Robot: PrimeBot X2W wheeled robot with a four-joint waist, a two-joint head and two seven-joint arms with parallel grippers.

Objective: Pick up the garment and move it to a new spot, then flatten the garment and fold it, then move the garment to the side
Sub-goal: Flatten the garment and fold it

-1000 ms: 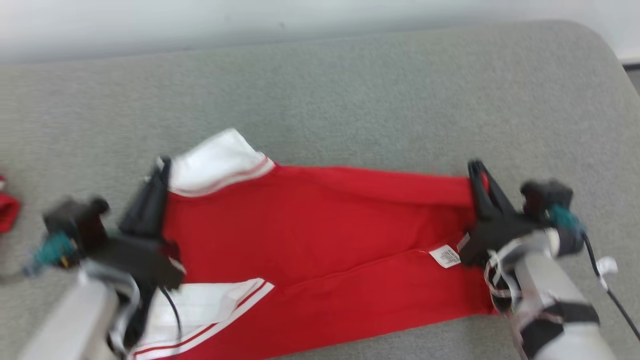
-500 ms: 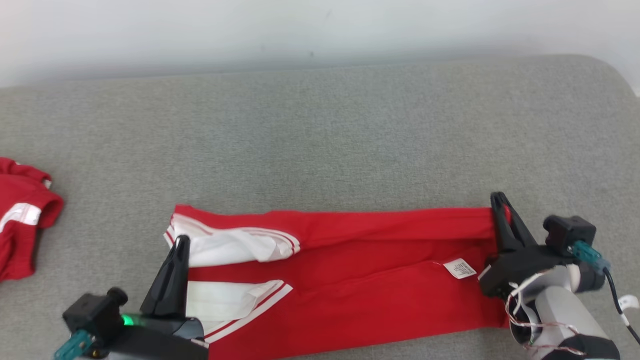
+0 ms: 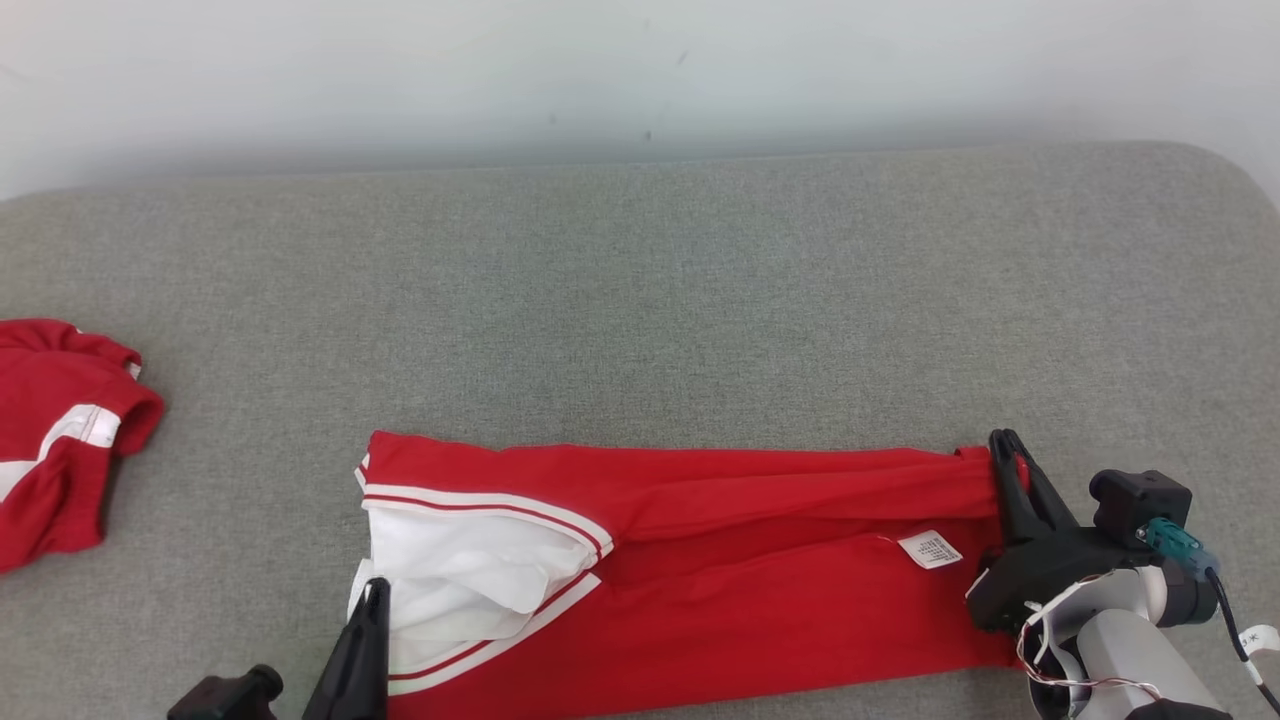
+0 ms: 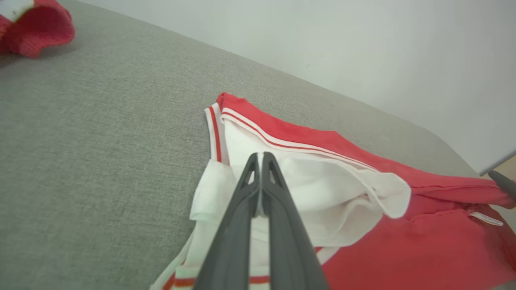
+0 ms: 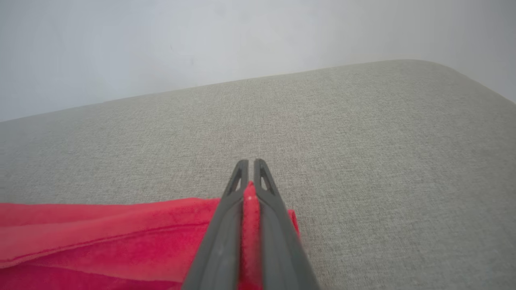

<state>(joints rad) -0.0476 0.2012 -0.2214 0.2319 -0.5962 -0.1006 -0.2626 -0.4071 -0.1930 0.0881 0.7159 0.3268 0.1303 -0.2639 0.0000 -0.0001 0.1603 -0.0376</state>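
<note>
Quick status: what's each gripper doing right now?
Left gripper: closed, pinching the white end of the garment.
Right gripper: closed, pinching the garment's red end.

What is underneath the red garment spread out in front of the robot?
The red garment lies on the grey cushion, which shows beside and beyond it. Anything directly beneath the cloth is covered.

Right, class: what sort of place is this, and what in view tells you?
Probably an indoor clothes-folding test setup, though I can't be sure: a broad grey fabric-covered surface stands against a plain pale wall, with a red and white garment spread on it and a second red garment at its left.
</note>
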